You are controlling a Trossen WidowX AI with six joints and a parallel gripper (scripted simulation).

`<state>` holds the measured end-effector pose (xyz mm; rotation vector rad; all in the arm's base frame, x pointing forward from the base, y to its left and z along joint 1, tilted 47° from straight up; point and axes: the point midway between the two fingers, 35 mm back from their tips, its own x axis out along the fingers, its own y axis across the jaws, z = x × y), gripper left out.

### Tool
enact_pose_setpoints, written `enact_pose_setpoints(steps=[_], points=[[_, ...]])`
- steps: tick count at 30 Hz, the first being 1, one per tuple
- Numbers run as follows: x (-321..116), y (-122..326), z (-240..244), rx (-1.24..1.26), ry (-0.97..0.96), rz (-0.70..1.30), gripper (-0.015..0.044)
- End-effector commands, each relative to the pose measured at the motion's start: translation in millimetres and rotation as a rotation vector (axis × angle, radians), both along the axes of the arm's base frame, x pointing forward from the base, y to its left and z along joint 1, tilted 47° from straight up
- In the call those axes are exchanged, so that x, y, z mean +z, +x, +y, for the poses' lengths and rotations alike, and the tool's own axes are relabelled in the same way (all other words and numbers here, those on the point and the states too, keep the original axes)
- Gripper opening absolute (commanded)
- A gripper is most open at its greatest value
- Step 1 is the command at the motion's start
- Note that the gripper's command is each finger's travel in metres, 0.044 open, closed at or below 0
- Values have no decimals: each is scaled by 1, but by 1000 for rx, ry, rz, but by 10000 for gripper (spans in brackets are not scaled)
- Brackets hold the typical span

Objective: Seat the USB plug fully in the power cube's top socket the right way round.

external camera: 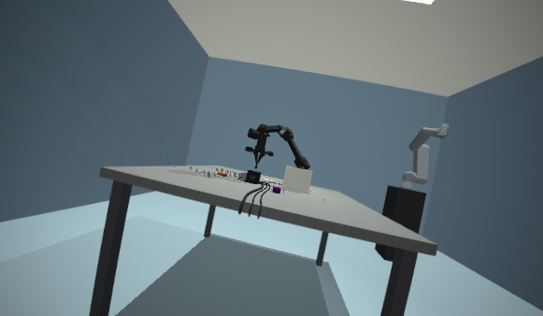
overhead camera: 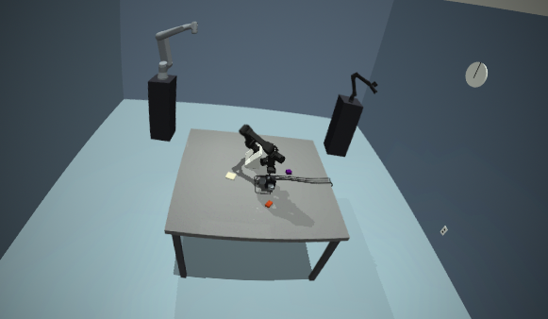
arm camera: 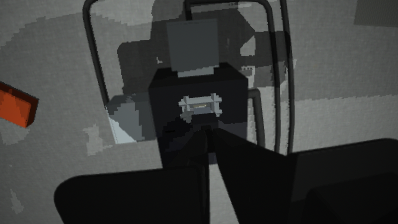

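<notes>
The dark power cube (overhead camera: 267, 181) (external camera: 253, 177) (arm camera: 230, 89) stands on the table (overhead camera: 203, 208) (external camera: 364, 215). Its top socket shows a pale metal outline (arm camera: 218, 105) in the wrist view. My gripper (overhead camera: 271, 174) (external camera: 256, 166) (arm camera: 208, 137) points down over the cube and is shut on the USB plug. The plug's dark body (arm camera: 205, 119) lies at the fingertips, overlapping the near edge of the socket in the wrist view. The fingertips hide part of the plug. Whether its metal end is in the socket or just above it, and which way round it is, I cannot tell.
Grey blocks (arm camera: 193, 47) (arm camera: 127, 122) stick out from two sides of the cube. Dark cables (overhead camera: 307, 179) (external camera: 245, 198) (arm camera: 275, 55) run to the table's edge. An orange block (overhead camera: 269, 204) (external camera: 222, 174) (arm camera: 14, 106), purple block (overhead camera: 289, 172) (external camera: 277, 190), cream pad (overhead camera: 230, 176) and white panel (external camera: 297, 179) are nearby.
</notes>
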<state>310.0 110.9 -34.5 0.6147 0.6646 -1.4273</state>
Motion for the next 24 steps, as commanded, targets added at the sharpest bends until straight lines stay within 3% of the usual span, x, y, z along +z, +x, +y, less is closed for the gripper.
enact_pose_setpoints(steps=[1, 24], points=[[-1, 0, 0, 2, 9, 5, 0], [-2, 0, -2, 3, 30, 6, 0]])
